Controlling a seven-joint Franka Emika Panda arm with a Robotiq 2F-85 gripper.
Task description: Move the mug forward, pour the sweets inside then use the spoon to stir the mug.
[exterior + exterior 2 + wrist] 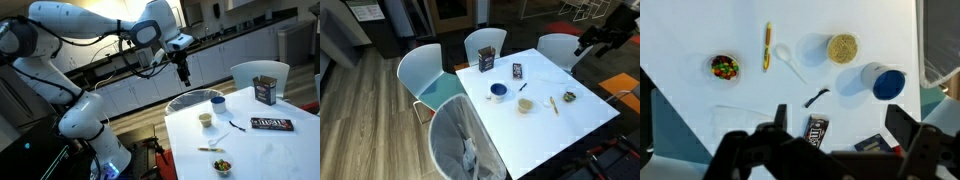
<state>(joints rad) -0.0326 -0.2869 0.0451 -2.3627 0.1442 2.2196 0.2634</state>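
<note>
In an exterior view, bare table (pixel 545 135) lies open on the near side of the mug (pixel 498 92). The cream cup (pixel 525 105) and spoon (pixel 522 87) stand close on its right.

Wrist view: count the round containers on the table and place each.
3. The blue mug at right, the cream cup up-left of it, the bowl of sweets at far left. The gripper may hide more below.

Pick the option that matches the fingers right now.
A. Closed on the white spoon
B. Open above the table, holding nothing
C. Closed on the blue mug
B: the fingers stand wide apart with nothing between them, high over the white table, while the blue mug and the dark spoon lie untouched below.
</note>
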